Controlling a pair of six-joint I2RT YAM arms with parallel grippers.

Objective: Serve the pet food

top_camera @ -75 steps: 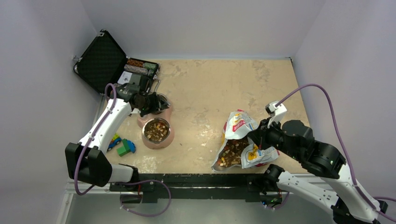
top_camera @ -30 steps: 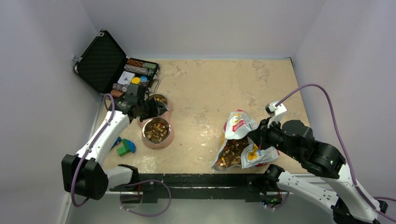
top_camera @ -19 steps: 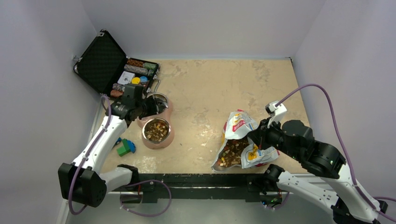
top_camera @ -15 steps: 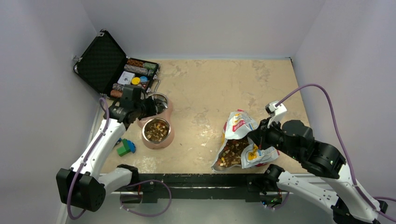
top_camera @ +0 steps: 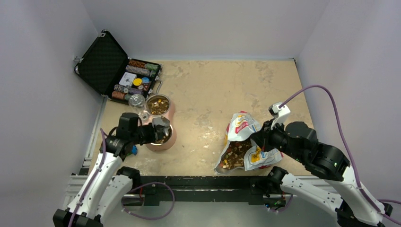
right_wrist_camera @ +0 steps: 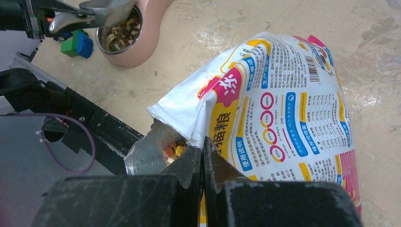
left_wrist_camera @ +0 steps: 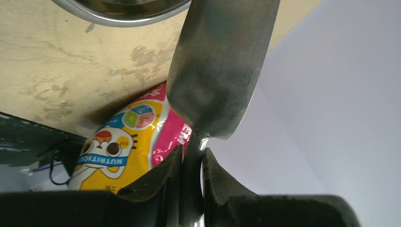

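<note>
The glossy white bag (top_camera: 242, 126) lies open at the front right, with pet food (top_camera: 233, 155) showing in its mouth. My right gripper (top_camera: 263, 142) is shut on the bag's torn upper edge (right_wrist_camera: 203, 150) and holds it open; pet food (right_wrist_camera: 172, 150) shows just inside. My left gripper (top_camera: 150, 134) is shut on the handle of a metal scoop (top_camera: 161, 123), whose head hangs over the near steel bowl (top_camera: 165, 138) of a pink feeder (top_camera: 173, 138). The far bowl (top_camera: 158, 105) holds pet food. In the left wrist view the scoop (left_wrist_camera: 220, 71) fills the middle, between my fingers (left_wrist_camera: 165, 179).
An open black case (top_camera: 101, 66) of coloured chips stands at the back left. A small clear round object (top_camera: 137, 100) lies beside the far bowl. Toy blocks (right_wrist_camera: 78, 45) lie left of the feeder. A black rail (top_camera: 198, 182) runs along the near edge.
My left arm has drawn back toward the near edge, carrying the scoop from the far bowl to over the near bowl. The far bowl now shows uncovered. The right arm has not moved.
</note>
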